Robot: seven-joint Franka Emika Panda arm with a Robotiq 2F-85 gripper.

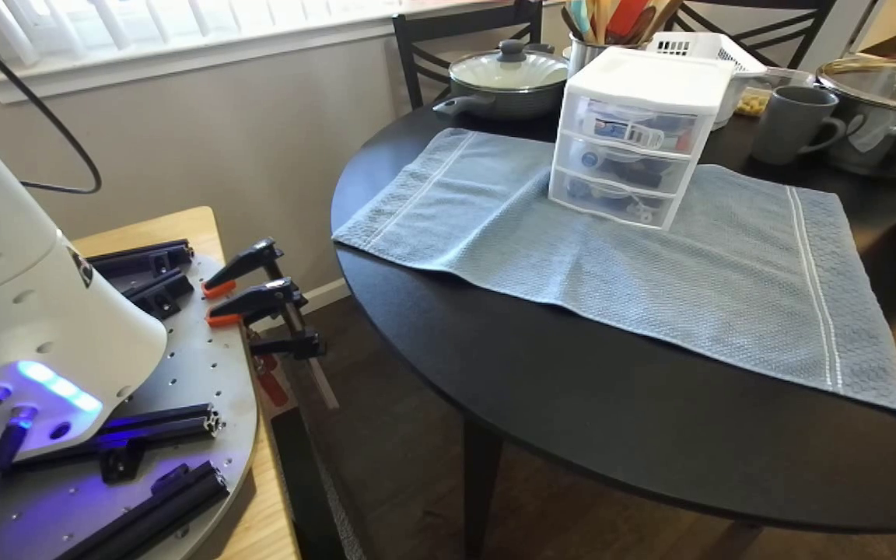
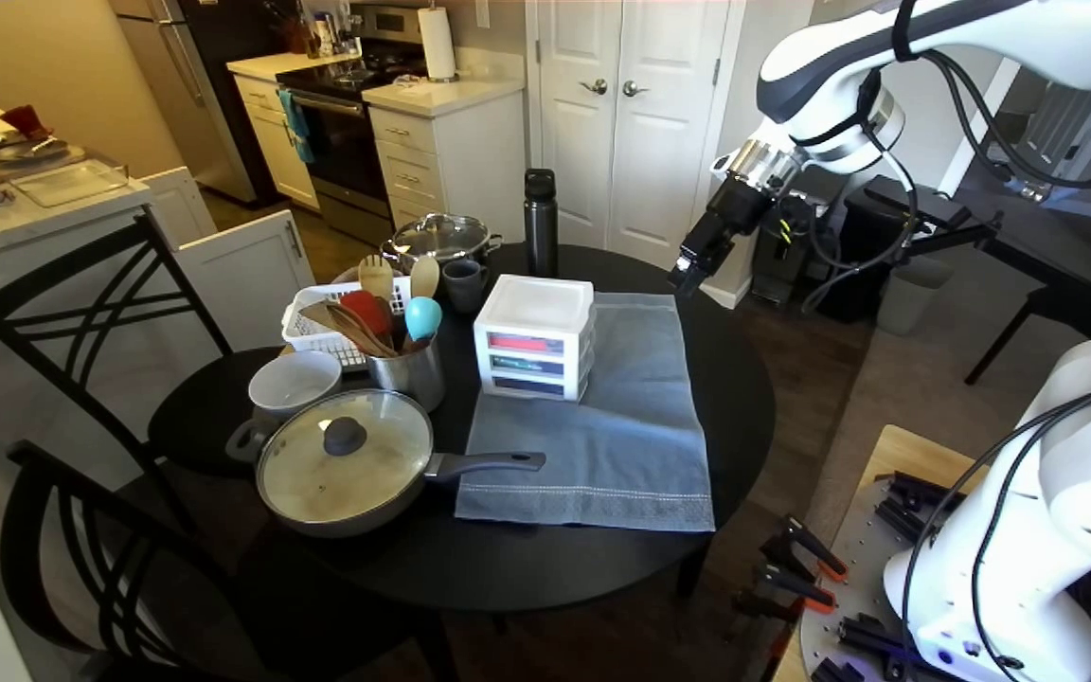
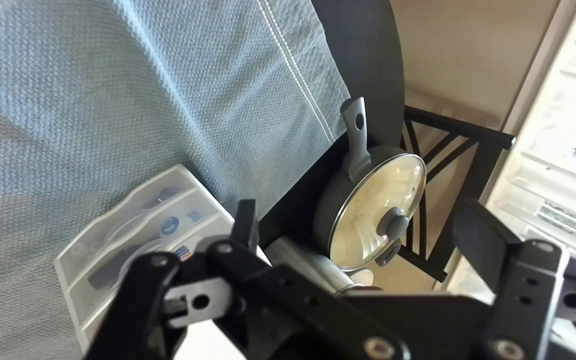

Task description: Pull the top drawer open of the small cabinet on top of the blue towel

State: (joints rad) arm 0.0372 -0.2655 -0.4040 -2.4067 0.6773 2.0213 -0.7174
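The small cabinet (image 1: 654,74) is a translucent white unit with a stack of drawers, upright on the blue towel (image 1: 603,272). Its top drawer (image 1: 631,128) looks shut, with a printed label showing through. The cabinet (image 2: 541,305) and towel (image 2: 593,464) also show in an exterior view, drawer fronts facing right. My gripper (image 2: 688,275) is in the air right of the cabinet, above the towel's far end, apart from both. In the wrist view my gripper (image 3: 365,235) is open with nothing between its fingers. Its left finger partly hides the cabinet (image 3: 118,240) and top drawer (image 3: 183,251).
A lidded pan (image 2: 347,464) stands beside the towel, its handle over the cloth. Behind the cabinet are a utensil holder (image 2: 411,374), a white basket (image 2: 304,327) and a bowl (image 2: 295,381). A mug (image 2: 463,284), a pot (image 2: 441,237) and a dark bottle (image 2: 541,223) stand farther off.
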